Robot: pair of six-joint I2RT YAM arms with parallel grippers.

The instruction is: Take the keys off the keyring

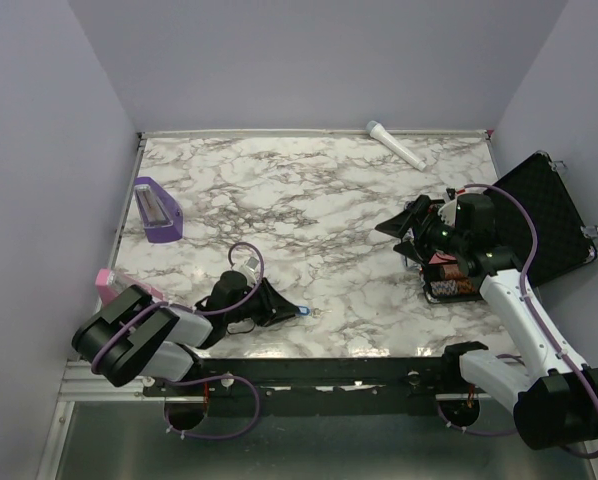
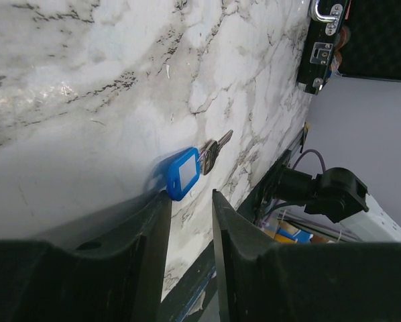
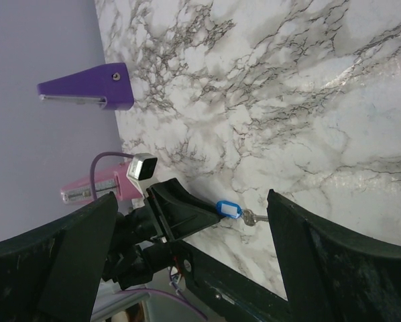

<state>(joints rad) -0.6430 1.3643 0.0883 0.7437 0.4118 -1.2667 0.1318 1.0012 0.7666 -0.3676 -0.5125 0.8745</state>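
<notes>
**Left end effector (image 1: 285, 312) poised at the keyring (image 2: 182, 173) on my bench (image 1: 309, 200)**

On my remote feed the blue-tagged keyring lies flat, its silver key (image 2: 214, 151) attached on the far side. The left fingers stand slightly parted, gripping nothing, tips just short of the tag. The right end effector (image 1: 404, 232) hangs well away from the keyring, spread wide and empty.

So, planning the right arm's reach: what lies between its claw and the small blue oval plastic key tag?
Only bare marble tabletop separates the right claw from the blue oval plastic key tag, shown in the top external and right wrist views.
</notes>
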